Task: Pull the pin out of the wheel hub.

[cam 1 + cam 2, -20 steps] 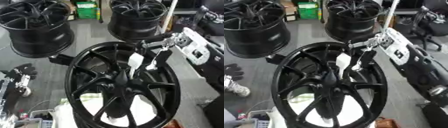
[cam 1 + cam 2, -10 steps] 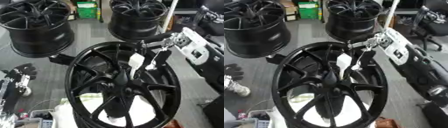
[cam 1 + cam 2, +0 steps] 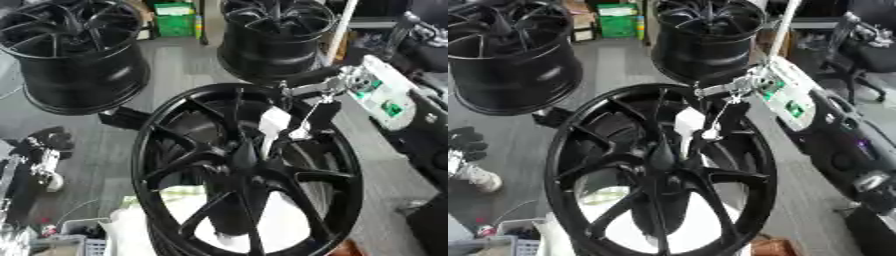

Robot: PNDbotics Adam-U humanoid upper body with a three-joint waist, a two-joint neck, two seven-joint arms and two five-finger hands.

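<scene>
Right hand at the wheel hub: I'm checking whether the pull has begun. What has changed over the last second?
Very little. The right hand reaches over the rim of the near wheel toward the hub, at the same spot as a second ago; its fingers are too unclear to judge. No pin can be made out. The wheel and the two far wheels have stayed put. The left hand rests low at the left.

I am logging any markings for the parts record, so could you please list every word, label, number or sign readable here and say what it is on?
None can be read.
White tag inside the front wheel hub: nothing legible on it.
Green patches on the white panel of the right arm: blurred, no characters to make out.
Green box on the floor behind: no legible print.
Right hand at the tag: no marking visible.
</scene>
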